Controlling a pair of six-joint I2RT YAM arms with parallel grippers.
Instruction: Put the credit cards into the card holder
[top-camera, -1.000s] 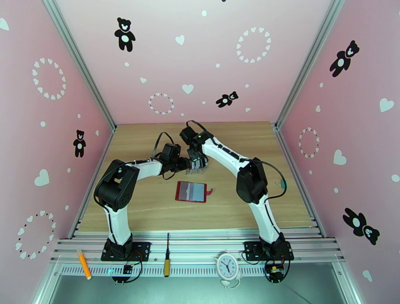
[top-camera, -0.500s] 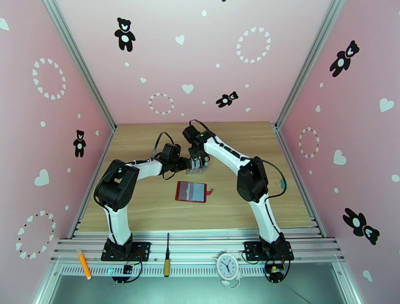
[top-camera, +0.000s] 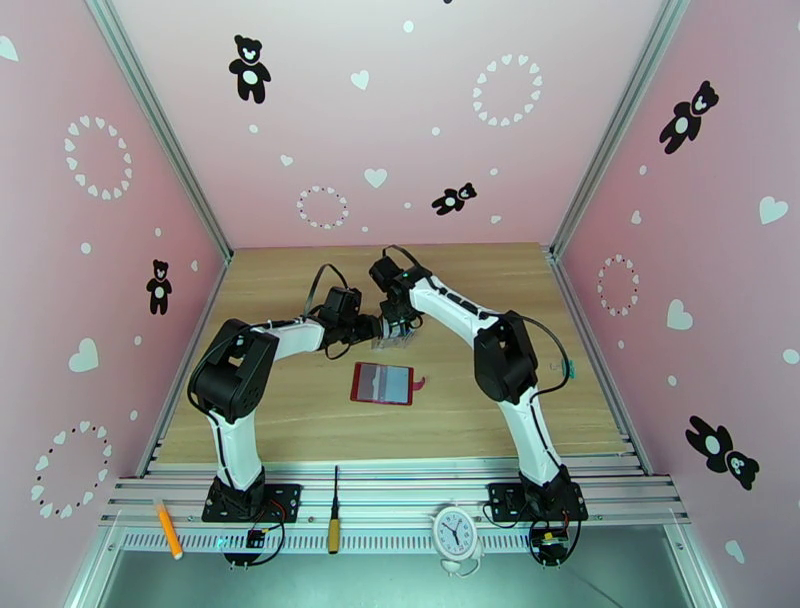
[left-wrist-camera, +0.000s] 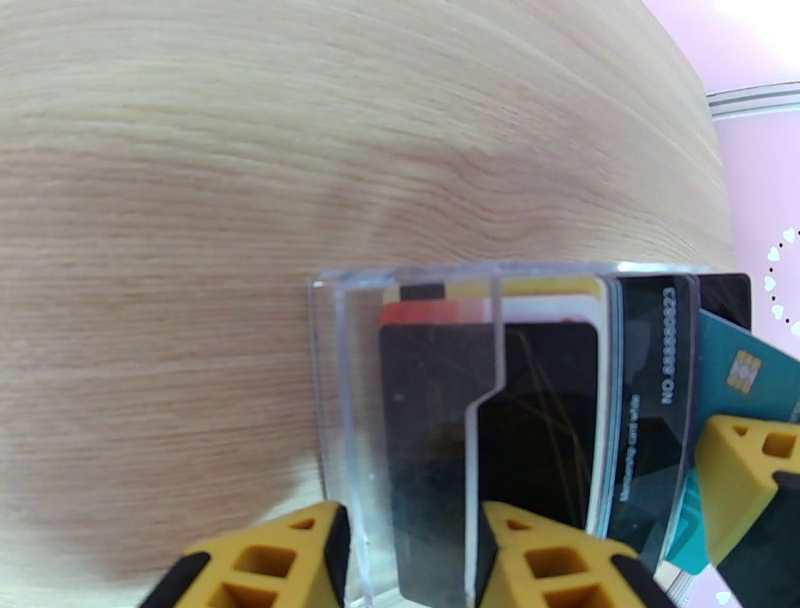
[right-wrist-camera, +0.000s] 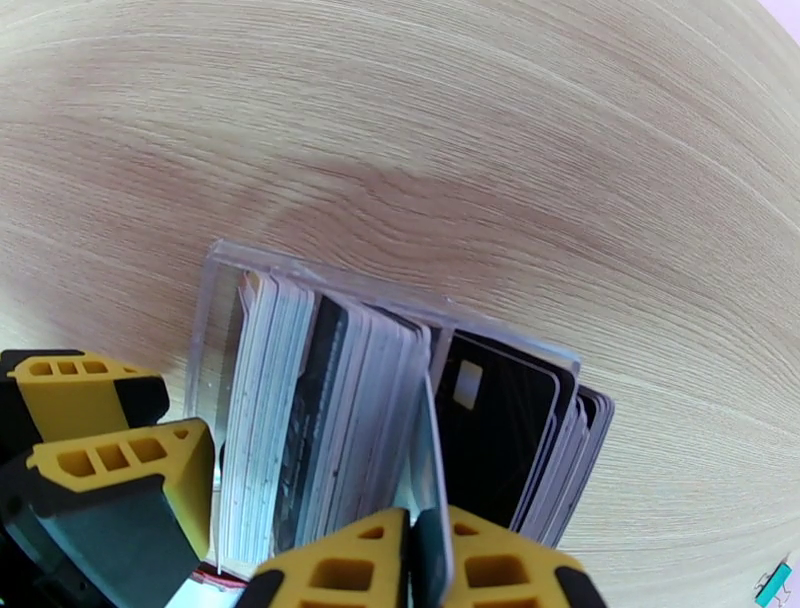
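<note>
The credit cards (right-wrist-camera: 330, 420) stand packed on edge in a clear plastic slotted rack (top-camera: 393, 338) at mid-table; black, white and grey ones show in both wrist views. My left gripper (left-wrist-camera: 410, 530) is open astride the rack's left end from the left, also seen from above (top-camera: 381, 328). My right gripper (right-wrist-camera: 428, 535) comes down from behind (top-camera: 401, 324), its fingers pinched on the edge of one thin teal card (left-wrist-camera: 735, 375) tilted out of the rack's right end. The card holder (top-camera: 382, 383), a dark-red wallet, lies open and flat just in front of the rack.
On the front rail lie an orange pen (top-camera: 168, 529), a screwdriver (top-camera: 334, 510) and a small clock (top-camera: 455, 530). A small teal item (top-camera: 568, 370) sits near the table's right edge. Pink walls close off three sides.
The right wrist has shifted a little to the right and nearer over the rack, and its fingers have eased slightly. The left arm and the wallet have not moved.
</note>
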